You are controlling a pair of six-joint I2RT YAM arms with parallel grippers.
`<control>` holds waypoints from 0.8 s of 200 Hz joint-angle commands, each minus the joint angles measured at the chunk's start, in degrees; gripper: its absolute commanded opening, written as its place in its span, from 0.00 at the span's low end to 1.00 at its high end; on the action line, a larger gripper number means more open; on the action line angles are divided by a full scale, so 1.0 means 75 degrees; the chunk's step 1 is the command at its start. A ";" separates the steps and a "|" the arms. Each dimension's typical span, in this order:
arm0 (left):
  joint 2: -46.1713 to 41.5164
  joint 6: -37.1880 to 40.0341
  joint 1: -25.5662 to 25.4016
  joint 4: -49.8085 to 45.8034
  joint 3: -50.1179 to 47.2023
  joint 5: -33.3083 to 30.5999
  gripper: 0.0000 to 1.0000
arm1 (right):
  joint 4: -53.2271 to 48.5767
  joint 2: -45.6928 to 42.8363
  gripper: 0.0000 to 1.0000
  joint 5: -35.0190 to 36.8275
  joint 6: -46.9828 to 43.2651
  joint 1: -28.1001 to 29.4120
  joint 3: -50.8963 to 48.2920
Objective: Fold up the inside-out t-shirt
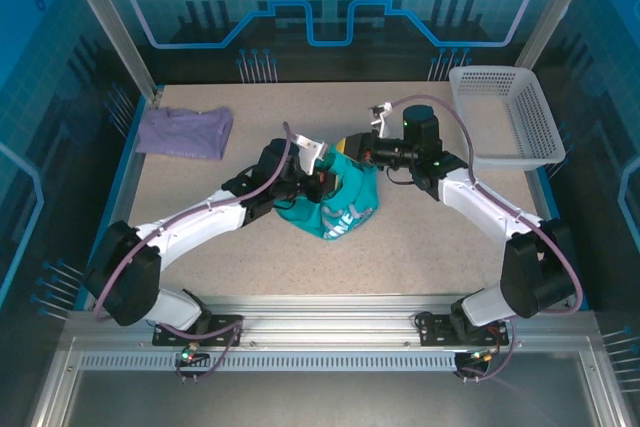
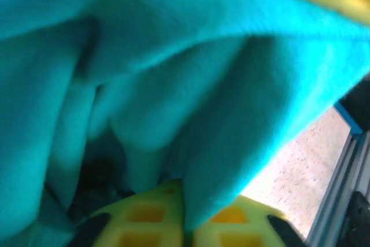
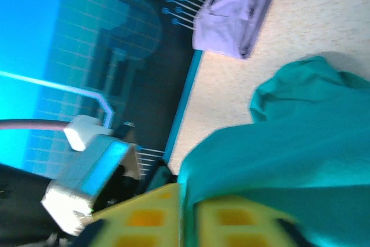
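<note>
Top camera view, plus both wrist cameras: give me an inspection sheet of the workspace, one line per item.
Surface: speckled beige table, no spills seen.
Job's things: teal t-shirt bunched mid-table between the arms, white print showing, not yet folded.
Clutter: lavender shirt at the far left; white basket at the far right.
Hands: left hand shut on teal cloth; right hand has teal cloth at its fingers, grip unclear.
Cables: purple cable along each arm, no snag seen.
Surroundings: blue printed panels around; metal rail at the near edge.
</note>
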 commanded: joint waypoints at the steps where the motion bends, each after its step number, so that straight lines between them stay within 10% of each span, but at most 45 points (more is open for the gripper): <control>1: -0.0645 -0.0459 0.0023 0.0026 0.0235 0.0040 0.00 | -0.2396 -0.0717 0.41 0.1755 -0.1936 -0.0092 0.0511; 71: -0.1517 -0.1593 0.0083 -0.0285 0.0462 -0.0152 0.00 | -0.1977 -0.3052 0.57 0.4144 -0.3103 0.1275 -0.2894; 160: -0.1715 -0.1763 0.0079 -0.0734 0.1251 -0.0615 0.00 | 0.1211 -0.0987 0.66 0.6169 -0.1765 0.4350 -0.3921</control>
